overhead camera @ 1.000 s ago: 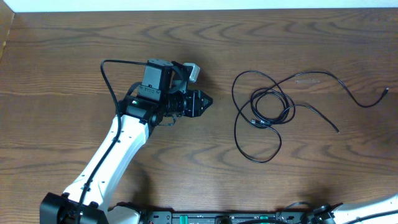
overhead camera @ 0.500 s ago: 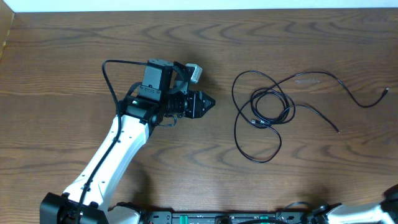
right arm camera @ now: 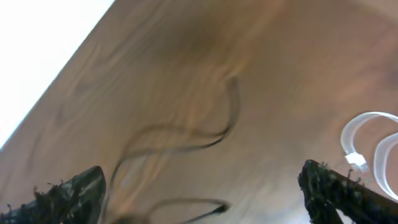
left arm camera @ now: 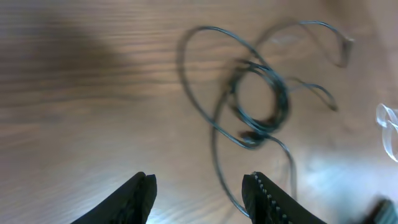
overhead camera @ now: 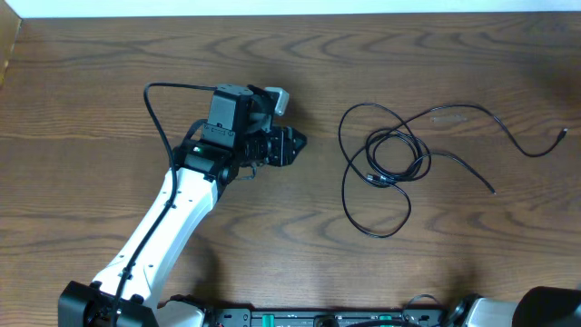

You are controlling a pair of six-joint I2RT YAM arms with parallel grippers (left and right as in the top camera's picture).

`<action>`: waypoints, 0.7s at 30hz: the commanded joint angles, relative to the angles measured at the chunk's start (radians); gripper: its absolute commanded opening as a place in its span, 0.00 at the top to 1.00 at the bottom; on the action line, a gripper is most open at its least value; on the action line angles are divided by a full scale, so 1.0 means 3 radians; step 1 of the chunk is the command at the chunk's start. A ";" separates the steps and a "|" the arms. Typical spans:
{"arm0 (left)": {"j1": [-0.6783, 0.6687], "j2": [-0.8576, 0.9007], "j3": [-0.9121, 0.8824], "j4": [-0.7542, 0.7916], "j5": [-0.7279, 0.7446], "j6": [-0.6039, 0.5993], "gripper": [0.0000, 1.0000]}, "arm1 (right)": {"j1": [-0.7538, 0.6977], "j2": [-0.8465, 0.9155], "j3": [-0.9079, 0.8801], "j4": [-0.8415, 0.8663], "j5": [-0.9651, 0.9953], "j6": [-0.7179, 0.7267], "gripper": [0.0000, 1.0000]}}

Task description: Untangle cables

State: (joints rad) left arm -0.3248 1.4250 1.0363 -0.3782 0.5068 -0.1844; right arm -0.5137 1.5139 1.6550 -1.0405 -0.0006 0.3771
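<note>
The cables are thin black cords looped together right of the table's middle, with loose ends trailing to the right. They also show in the left wrist view and blurred in the right wrist view. A thin white cable curls at the right edge of the right wrist view, apart from the black loops. My left gripper is open and empty, left of the cables and pointing toward them; in its wrist view the fingers stand apart. My right gripper is open and empty above the table.
The wooden table fills the overhead view. The left arm reaches in from the bottom left. A dark part of the right arm shows at the bottom right corner.
My left gripper has hardly moved. The right arm has shifted along the bottom right edge, now showing as a dark shape in the corner.
</note>
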 commanded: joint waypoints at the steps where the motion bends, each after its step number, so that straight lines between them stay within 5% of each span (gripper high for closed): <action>1: 0.0000 -0.0006 0.0005 0.0005 -0.0693 -0.0343 0.50 | 0.0609 0.0056 -0.0001 -0.0094 -0.0216 -0.0514 0.05; 10: 0.0267 -0.0006 0.0005 -0.0009 -0.1006 -0.0848 0.50 | 0.1811 0.0249 -0.0004 -0.0350 -0.0415 -0.1073 0.04; 21: 0.0390 -0.0071 0.0005 -0.0122 -0.1006 -0.0127 0.50 | 0.2626 0.0821 -0.0055 -0.0108 -0.0085 -0.0963 0.01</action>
State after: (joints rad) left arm -0.2131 1.4250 1.0363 -0.4011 0.2214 -0.2848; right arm 0.2413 1.7283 1.6531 -1.0985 -0.0811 0.0845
